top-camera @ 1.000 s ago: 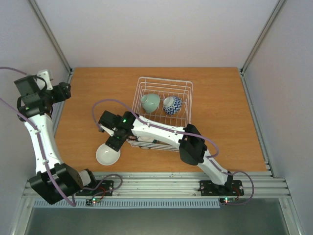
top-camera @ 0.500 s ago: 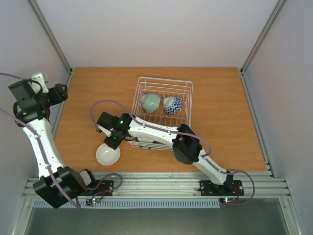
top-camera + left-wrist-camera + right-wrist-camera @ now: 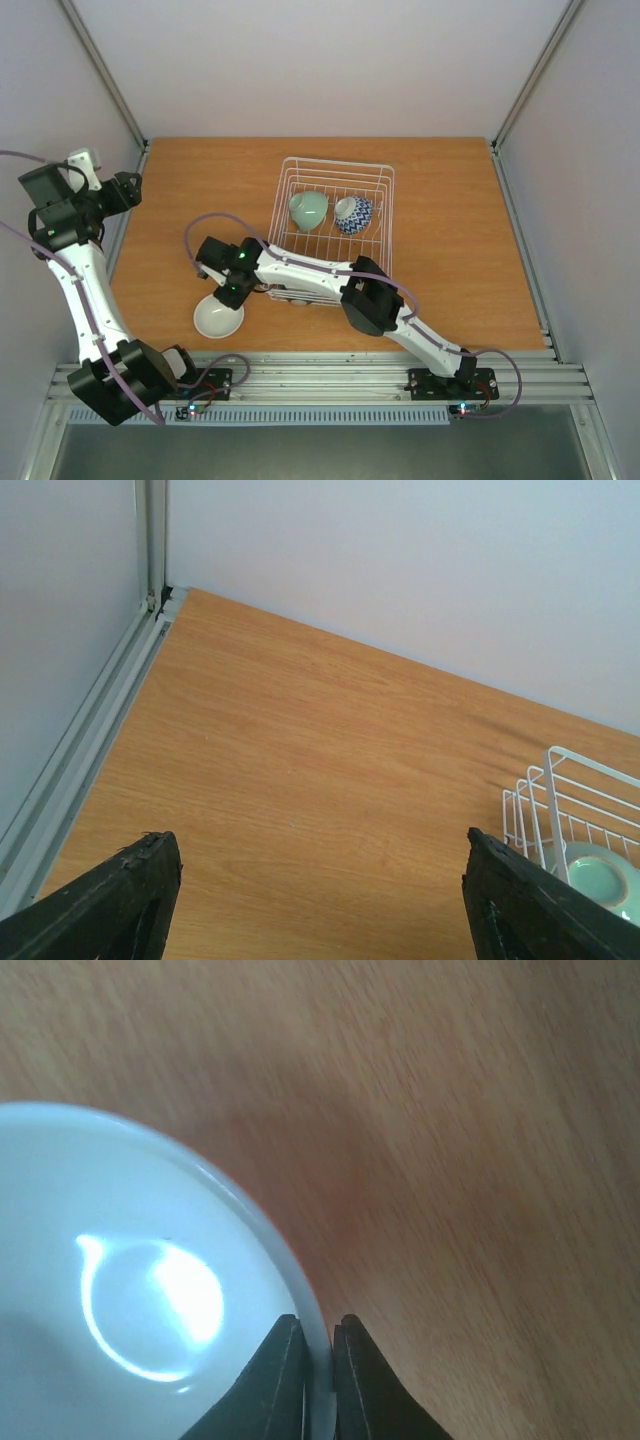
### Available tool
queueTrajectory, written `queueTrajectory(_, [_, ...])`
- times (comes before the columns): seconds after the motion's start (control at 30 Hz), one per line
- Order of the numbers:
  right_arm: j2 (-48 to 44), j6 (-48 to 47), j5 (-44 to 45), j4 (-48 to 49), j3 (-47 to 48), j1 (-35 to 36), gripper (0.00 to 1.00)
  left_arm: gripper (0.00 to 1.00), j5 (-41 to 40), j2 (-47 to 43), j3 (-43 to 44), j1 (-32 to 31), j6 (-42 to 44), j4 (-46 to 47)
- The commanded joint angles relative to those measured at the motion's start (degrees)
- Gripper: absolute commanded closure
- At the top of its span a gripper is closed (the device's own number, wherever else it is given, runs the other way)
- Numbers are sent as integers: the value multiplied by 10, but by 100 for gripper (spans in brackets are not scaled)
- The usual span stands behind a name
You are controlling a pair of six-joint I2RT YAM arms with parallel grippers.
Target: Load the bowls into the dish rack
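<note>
R gripper [image 3: 318,1326] on white bowl [image 3: 215,321] rim

Background only: orange-brown wood-grain table [image 3: 190,180], matte, grain running roughly left to right. Plain white walls [image 3: 320,60] on three sides. Grey metal struts rise from the two far corners: left strut [image 3: 105,75], right strut [image 3: 535,75]. An aluminium channel [image 3: 90,750] runs along the table's left edge, tight against the wall. Silver slotted rail [image 3: 330,378] along the near edge, with a pale ribbed strip [image 3: 330,413] just below it. Under that is a flat grey surface [image 3: 300,450].
</note>
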Motion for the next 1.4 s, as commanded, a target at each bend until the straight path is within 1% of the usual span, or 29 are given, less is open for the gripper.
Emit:
queueTrajectory(0.0, [24, 0, 4, -39, 13, 0, 92, 23, 18, -14, -1, 4, -6, 17])
queueTrajectory(0.03, [27, -1, 6, -44, 17, 0, 97, 23, 19, -16, 1, 4, -6, 16])
queueTrajectory(0.07, [32, -3, 9, -49, 24, 0, 99, 23, 19, -18, 2, 4, -6, 15])
queueTrajectory(0.27, [36, -8, 34, -54, 33, 2, 99, 23, 23, -32, 5, 4, -11, 12])
queueTrajectory(0.43, [7, -17, 57, -39, 35, 2, 99, 23, 28, -48, 6, 4, -16, 10])
queueTrajectory(0.53, [-15, -28, 95, -35, 49, 1, 99, 22, 35, -55, 7, 4, -18, 8])
queueTrajectory(0.57, [-22, -32, 102, -33, 53, 0, 99, 21, 37, -56, 8, 4, -18, 6])
queueTrajectory(0.67, [-50, -34, 98, -18, 54, -10, 99, 14, 47, -63, 6, 4, -14, 3])
queueTrajectory(0.7, [-58, -33, 95, -13, 50, -16, 99, 13, 53, -64, 5, 4, -11, 1])
queueTrajectory(0.77, [-84, -26, 71, 8, 37, -31, 99, 13, 60, -70, 0, 4, -3, -1])
queueTrajectory(0.83, [-106, -14, 21, 28, 24, -51, 99, 11, 63, -76, -6, 4, 2, 1])
queueTrajectory(0.9, [-122, -3, -1, 38, 22, -73, 99, 10, 75, -79, -15, 4, 7, 2])
queueTrajectory(1.03, [-153, 8, -22, 43, 19, -109, 99, 10, 126, -73, -28, 4, 10, 2])
queueTrajectory(1.07, [-165, 16, -40, 49, 13, -121, 99, 8, 139, -70, -31, 4, 10, 1])
queueTrajectory(1.2, [-225, 57, -132, 104, -46, -169, 99, 6, 185, -62, -48, 3, 8, 16])
queueTrajectory(1.27, [-247, 76, -170, 136, -76, -182, 99, 5, 209, -55, -52, -1, 0, 22])
queueTrajectory(1.33, [-261, 88, -191, 156, -96, -185, 99, 5, 237, -44, -56, -9, -9, 24])
queueTrajectory(1.37, [-269, 91, -194, 165, -106, -185, 99, 3, 253, -37, -56, -16, -16, 24])
